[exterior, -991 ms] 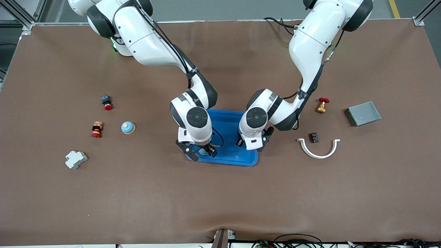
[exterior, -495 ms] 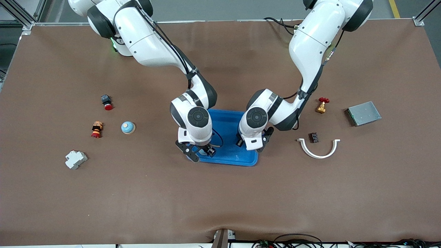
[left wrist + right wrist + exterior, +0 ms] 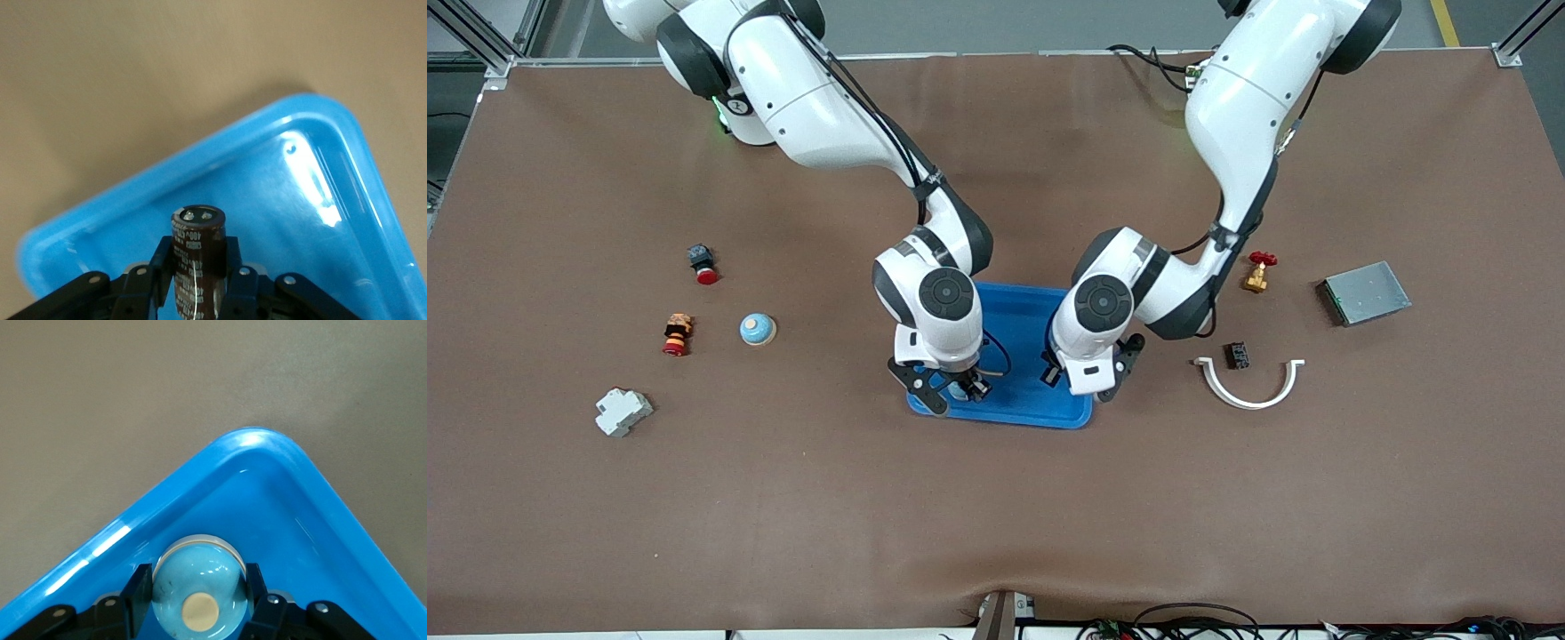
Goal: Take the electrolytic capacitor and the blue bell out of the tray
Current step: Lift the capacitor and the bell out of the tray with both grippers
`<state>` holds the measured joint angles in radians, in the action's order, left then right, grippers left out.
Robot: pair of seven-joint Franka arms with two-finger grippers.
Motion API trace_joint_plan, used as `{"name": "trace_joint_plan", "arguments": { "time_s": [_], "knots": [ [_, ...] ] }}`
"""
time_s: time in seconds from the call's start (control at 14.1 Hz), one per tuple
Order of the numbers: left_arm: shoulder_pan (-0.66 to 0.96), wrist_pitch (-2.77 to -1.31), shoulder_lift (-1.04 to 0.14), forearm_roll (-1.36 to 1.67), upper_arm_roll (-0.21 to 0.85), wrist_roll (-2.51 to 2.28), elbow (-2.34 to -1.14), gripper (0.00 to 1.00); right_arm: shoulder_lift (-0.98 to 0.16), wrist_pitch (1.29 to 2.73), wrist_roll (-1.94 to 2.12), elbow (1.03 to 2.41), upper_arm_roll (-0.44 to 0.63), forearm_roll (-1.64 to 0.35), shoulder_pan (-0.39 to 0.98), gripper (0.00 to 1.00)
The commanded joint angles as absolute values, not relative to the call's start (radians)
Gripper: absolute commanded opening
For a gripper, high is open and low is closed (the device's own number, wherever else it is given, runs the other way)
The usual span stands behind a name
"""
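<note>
Left wrist view is showing the left gripper (image 3: 198, 270) clamping the electrolytic capacitor (image 3: 197, 243) over the tray's (image 3: 320, 107) 5 o'clock corner, while the right gripper (image 3: 197, 590) is clasping the blue bell (image 3: 199, 583) at 7 o'clock, so both should be lifting straight up, clearing the rim before swinging outward.

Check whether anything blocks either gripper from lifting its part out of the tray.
Nothing visible does. The left gripper is shut on the capacitor and the right gripper flanks the blue bell, both inside the tray. Only the low raised rim lies between them and the table.
</note>
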<state>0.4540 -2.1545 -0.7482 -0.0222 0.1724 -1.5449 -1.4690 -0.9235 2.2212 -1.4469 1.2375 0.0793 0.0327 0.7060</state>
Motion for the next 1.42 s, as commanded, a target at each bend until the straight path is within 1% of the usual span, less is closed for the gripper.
{"name": "trace_joint_plan", "arguments": {
  "time_s": [0.0, 0.21, 0.35, 0.57, 0.71, 0.78, 0.99, 1.2, 1.34],
  "knots": [
    [0.402, -2.018, -0.649, -0.044, 0.175, -1.421, -1.486, 0.03, -0.873, 2.122, -1.384, 1.226, 0.078, 0.028, 0.7, 0.0],
    [0.319, -1.875, -0.562, -0.029, 0.181, -1.266, -1.486, 0.03, -0.772, 1.992, -1.208, 1.235, 0.077, -0.026, 0.646, 0.0],
    [0.261, -1.818, -0.522, -0.028, 0.187, -1.154, -1.485, 0.03, -0.683, 1.95, -1.071, 1.302, 0.078, -0.077, 0.588, 0.0],
    [0.219, -1.815, -0.506, -0.04, 0.176, -0.998, -1.483, 0.04, -0.514, 1.979, -0.848, 1.504, 0.078, -0.078, 0.491, 0.0],
    [0.183, -1.83, -0.52, -0.04, 0.175, -0.904, -1.473, 0.04, -0.402, 2.061, -0.673, 1.685, 0.078, -0.077, 0.404, 0.0],
    [0.163, -1.841, -0.544, -0.041, 0.173, -0.856, -1.453, 0.04, -0.368, 2.092, -0.585, 1.751, 0.078, -0.077, 0.362, 0.0],
    [0.117, -1.896, -0.593, -0.048, 0.161, -0.755, -1.434, 0.06, -0.331, 2.207, -0.413, 1.88, 0.081, -0.075, 0.269, 0.0],
    [0.11, -1.959, -0.638, -0.11, 0.135, -0.756, -1.434, 0.05, -0.34, 2.244, -0.339, 1.898, 0.084, -0.066, 0.21, 0.0],
    [0.11, -2.034, -0.679, -0.112, 0.097, -0.744, -1.434, 0.05, -0.351, 2.291, -0.264, 1.904, 0.084, -0.066, 0.154, 0.0]
  ]
}}
